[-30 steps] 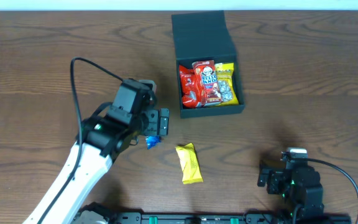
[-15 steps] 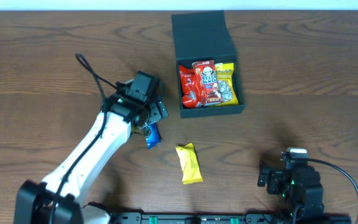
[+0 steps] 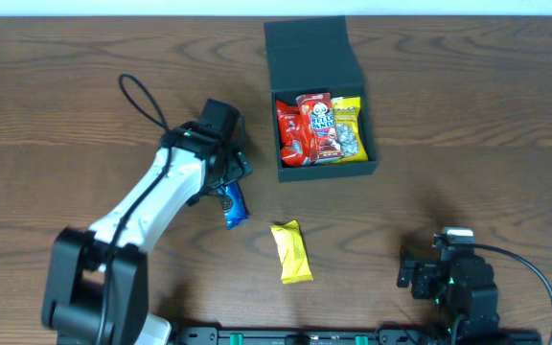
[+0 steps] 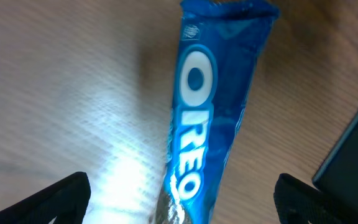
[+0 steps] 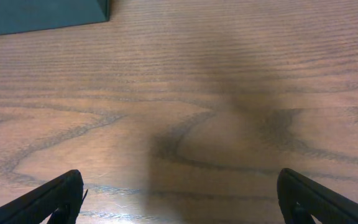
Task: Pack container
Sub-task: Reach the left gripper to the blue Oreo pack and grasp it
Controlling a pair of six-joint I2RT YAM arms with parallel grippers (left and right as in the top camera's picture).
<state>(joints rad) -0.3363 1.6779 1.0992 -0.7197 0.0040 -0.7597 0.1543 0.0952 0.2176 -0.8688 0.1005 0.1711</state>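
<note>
Though bound for the container, Oreo packet lies left of counter centre: likely light, slippery, crushable; take across mid-length; left end effector spread over it; right end effector spread, empty.

- The Oreo packet runs off the left wrist view at 6 o'clock, its lower end out of frame. From overhead, its 11 o'clock end sits hidden beneath the left gripper.
- Only a corner of the container shows in the right wrist view, cropped at 11 o'clock.
- The right gripper shows just its fingertips, clipped at 7 and 5 o'clock.
- Most print on the packets inside the container is too small to read from overhead.
</note>
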